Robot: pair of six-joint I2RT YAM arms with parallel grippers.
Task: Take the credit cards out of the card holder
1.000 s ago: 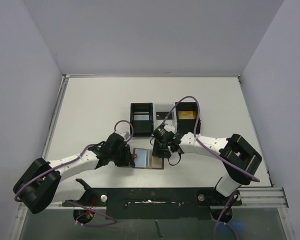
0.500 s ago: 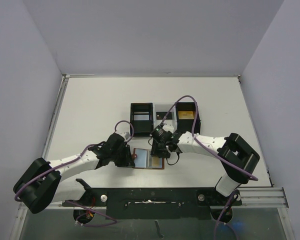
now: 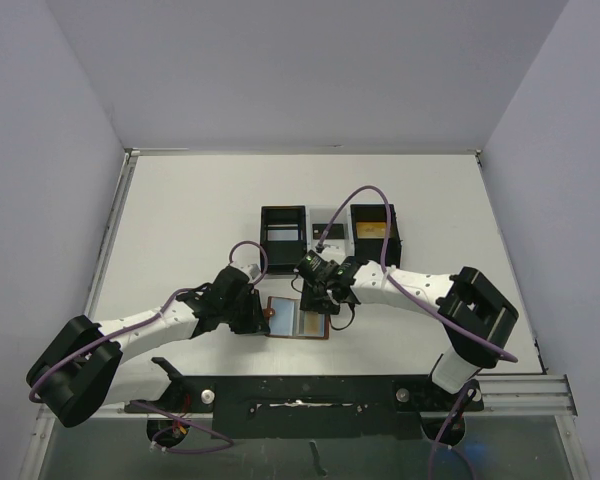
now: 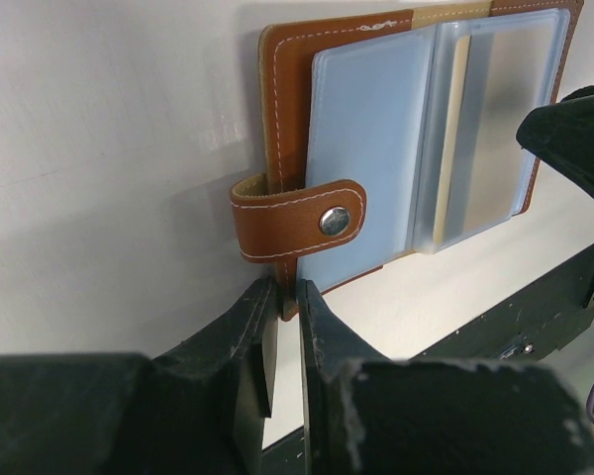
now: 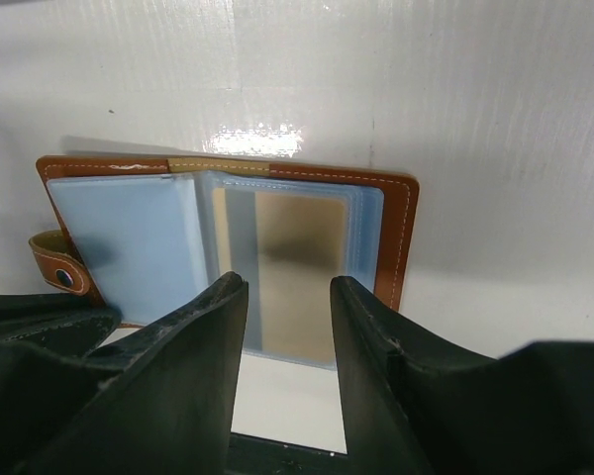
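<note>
Room: I see plain pale lilac-grey walls closing in the far side and both flanks.
Table: The table is a matte white top with a soft glare patch near the wallet. A metal rail runs along its near edge.
Tray: A black-and-white three-compartment tray sits at 12 o'clock from the wallet, near it but apart.
Left gripper: The left gripper has its fingers pressed close on the cover's edge, just beside the strap.
Right gripper: The right gripper has its fingers spread, hanging over the wallet's 3 o'clock half. I cannot tell whether they touch it.
Card holder: The card holder lies open and flat on the table, near the front edge between my two arms. It is reddish-brown leather with pale stitching round the border.
Pockets: The clear pockets are blue-grey and fan from the spine.
Credit card: One gold-tan credit card shows through the 3 o'clock pocket.
Tray card: A tray card of the same colour lies in the tray's 3 o'clock compartment.
Snap tab: The snap tab folds over the 9 o'clock edge, its metal stud facing up.
</note>
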